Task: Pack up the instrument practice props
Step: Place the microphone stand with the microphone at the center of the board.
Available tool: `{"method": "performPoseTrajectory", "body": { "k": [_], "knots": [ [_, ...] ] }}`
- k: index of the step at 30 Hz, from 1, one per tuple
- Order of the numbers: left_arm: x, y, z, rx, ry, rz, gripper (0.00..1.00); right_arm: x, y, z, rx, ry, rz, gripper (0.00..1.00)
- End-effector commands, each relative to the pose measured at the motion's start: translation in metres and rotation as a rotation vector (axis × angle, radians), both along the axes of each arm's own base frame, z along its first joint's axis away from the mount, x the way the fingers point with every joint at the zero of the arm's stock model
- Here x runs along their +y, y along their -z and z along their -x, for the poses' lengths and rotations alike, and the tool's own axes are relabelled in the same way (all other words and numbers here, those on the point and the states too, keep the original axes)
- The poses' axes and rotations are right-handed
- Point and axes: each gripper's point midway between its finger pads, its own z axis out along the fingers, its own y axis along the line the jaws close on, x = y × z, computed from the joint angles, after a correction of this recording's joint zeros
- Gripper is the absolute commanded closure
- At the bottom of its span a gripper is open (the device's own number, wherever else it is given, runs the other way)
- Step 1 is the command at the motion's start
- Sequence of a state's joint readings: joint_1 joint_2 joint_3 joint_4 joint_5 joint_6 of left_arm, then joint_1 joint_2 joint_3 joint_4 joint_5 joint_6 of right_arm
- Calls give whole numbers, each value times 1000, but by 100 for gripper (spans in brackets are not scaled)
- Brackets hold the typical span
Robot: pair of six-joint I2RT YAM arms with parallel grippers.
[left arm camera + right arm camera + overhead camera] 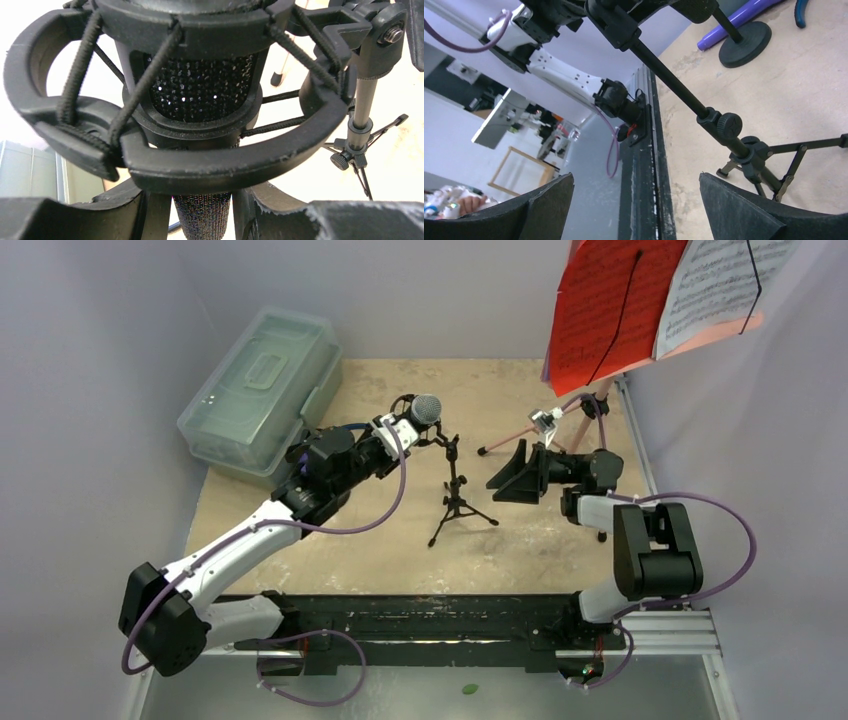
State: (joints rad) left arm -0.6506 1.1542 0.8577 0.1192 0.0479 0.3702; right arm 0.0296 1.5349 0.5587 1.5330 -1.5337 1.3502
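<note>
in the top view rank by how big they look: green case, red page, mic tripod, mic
greenish case and red page: look alike, page likely nearer the camera, so unranked
then mic tripod
then microphone

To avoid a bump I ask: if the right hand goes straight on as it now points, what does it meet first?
Most likely the pole of the black mic tripod, which crosses ahead of the open right hand; the depth is unclear.
</note>
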Motion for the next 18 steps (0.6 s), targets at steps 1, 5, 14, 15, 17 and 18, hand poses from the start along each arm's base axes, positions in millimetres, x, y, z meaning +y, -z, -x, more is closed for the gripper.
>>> {"method": "performPoseTrajectory", "body": {
  "k": [1,5,14,15,17,18],
  "knots": [
    [-6,-49,-8,-64,-12,67,100,-2,-28,-4,-174,87,-71,1],
    [-11,-52,-8,-52,-2,52,100,-3,-24,-17,-86,114,-79,1],
    [-9,-39,-13,-45,-19,-19,100,-3,-44,-36,112,186,-202,1],
    [-9,-39,-13,-45,-18,-21,100,-3,-43,-39,136,187,-206,1],
    [-6,-38,-14,-49,-38,-30,100,-3,-41,-45,134,172,-190,1],
    [-5,-38,-15,-49,-41,-33,100,-3,-39,-46,137,170,-186,1]
  ]
}}
